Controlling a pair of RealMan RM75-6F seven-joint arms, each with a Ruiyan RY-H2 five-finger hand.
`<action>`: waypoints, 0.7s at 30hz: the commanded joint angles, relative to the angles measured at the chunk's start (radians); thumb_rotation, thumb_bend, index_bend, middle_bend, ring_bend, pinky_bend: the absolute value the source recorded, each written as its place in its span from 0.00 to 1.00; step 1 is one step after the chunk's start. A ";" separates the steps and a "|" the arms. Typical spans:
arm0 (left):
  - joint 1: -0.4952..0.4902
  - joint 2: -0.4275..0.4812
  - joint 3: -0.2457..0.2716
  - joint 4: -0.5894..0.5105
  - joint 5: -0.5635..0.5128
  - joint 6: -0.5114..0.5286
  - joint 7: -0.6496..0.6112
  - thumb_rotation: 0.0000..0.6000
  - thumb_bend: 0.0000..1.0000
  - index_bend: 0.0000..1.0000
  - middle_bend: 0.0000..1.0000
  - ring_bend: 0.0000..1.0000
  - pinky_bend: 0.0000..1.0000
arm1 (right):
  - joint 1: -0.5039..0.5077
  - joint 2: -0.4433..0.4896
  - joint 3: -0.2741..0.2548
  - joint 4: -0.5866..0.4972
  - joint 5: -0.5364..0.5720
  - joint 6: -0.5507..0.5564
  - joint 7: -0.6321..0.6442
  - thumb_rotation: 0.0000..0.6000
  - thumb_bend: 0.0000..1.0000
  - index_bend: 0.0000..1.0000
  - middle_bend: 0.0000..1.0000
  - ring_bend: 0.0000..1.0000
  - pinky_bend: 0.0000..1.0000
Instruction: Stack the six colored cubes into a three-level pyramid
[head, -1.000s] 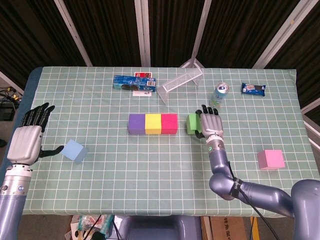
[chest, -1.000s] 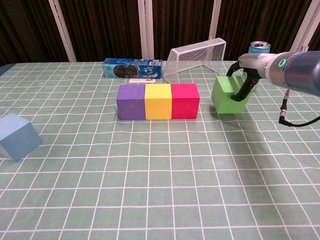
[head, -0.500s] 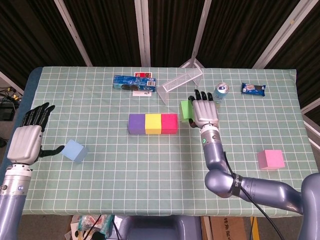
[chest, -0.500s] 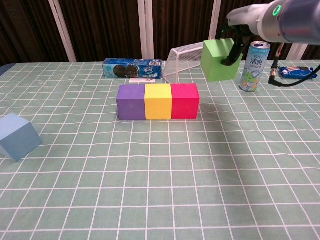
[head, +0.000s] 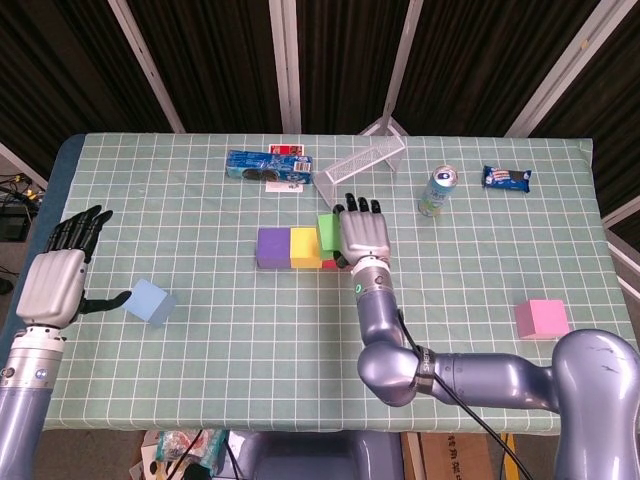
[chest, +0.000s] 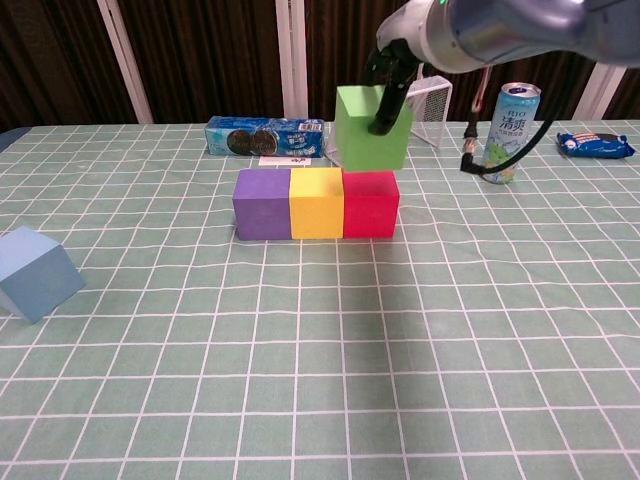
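A purple cube, a yellow cube and a red cube sit in a touching row mid-table. My right hand grips the green cube and holds it in the air just above the red cube; its fingers wrap the cube's right face. A light blue cube lies tilted at the left, beside my open left hand. The pink cube rests at the far right.
Behind the row lie a blue cookie box and a tipped wire basket. A drink can and a snack packet stand at the back right.
My right hand has carried the green cube up off the table and leftward, from right of the red cube to above the row. The left hand has stayed still.
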 joint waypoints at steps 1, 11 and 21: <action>0.001 0.004 -0.002 0.002 -0.003 -0.002 -0.010 1.00 0.05 0.00 0.00 0.00 0.01 | 0.027 -0.046 0.021 0.051 0.017 0.016 0.022 1.00 0.38 0.43 0.07 0.03 0.00; 0.000 0.010 0.000 0.011 -0.010 -0.013 -0.022 1.00 0.05 0.00 0.00 0.00 0.01 | 0.070 -0.129 0.067 0.159 0.025 0.048 0.042 1.00 0.38 0.43 0.07 0.03 0.00; -0.002 0.011 -0.004 0.013 -0.018 -0.009 -0.023 1.00 0.05 0.00 0.00 0.00 0.01 | 0.085 -0.189 0.064 0.230 0.017 0.068 0.016 1.00 0.38 0.43 0.07 0.03 0.00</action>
